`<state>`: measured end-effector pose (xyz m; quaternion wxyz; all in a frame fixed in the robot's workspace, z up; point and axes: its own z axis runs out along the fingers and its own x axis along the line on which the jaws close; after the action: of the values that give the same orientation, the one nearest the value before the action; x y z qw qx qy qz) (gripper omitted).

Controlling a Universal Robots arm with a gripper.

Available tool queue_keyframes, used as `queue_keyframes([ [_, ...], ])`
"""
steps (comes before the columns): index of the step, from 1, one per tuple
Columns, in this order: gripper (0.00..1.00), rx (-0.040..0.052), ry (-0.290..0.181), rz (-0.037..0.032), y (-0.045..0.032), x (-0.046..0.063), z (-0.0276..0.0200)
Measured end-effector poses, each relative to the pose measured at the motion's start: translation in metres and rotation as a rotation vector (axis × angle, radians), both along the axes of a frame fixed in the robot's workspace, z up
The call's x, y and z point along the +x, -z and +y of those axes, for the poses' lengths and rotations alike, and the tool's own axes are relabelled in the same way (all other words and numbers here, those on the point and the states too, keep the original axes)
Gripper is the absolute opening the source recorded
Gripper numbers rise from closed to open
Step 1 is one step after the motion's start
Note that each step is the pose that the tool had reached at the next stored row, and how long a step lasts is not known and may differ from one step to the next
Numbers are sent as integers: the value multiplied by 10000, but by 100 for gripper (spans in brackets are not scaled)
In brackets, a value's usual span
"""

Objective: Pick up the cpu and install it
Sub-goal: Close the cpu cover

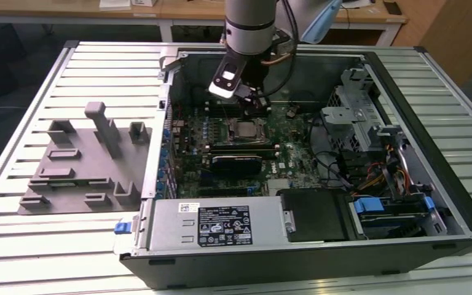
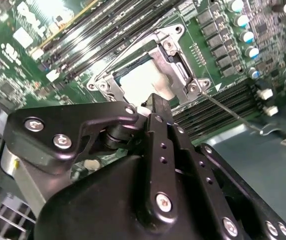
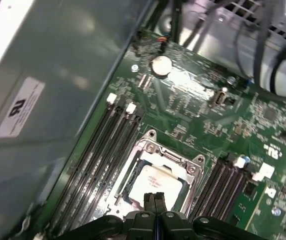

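Observation:
The cpu (image 1: 244, 129) is a silver-topped square lying flat in the socket's metal frame on the green motherboard (image 1: 297, 163), inside the open computer case. In both wrist views the cpu (image 2: 142, 80) (image 3: 155, 181) shows just past my fingertips. My gripper (image 1: 253, 103) hangs over the board a little behind the socket, apart from the chip. Its black fingers (image 3: 158, 200) are pressed together with nothing between them, and the gripper (image 2: 155, 101) points toward the socket's edge.
Memory slots (image 3: 108, 145) flank the socket. A power supply (image 1: 211, 224) and a drive bay (image 1: 322, 215) fill the case front, and cables (image 1: 359, 166) crowd the exterior view's right. A grey fixture plate (image 1: 80, 166) with upright blocks lies on the slatted table (image 1: 23, 246) at that view's left.

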<state>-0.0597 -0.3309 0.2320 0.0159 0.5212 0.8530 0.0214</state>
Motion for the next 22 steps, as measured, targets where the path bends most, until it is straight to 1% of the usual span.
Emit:
queue_keyframes([
  [22,11,-27,-3999,-1,18,0,0],
])
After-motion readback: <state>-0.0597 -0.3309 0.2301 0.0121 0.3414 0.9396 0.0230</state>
